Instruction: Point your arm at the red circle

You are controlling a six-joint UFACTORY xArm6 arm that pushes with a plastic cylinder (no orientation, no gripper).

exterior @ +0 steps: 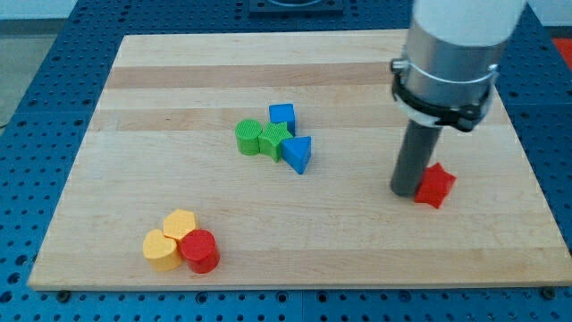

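Observation:
The red circle [201,251] lies near the view's bottom left of the wooden board [125,134], touching two yellow blocks [172,237]. My tip [405,190] stands far from it, at the view's right, right beside a second red block [435,185] of angular shape. The rod hangs from a thick white and black arm at the view's top right.
A cluster sits mid-board: a green round block [249,138], a green star-like block [273,139], a blue cube [282,115] and a blue triangle [298,153]. Blue perforated table surrounds the board.

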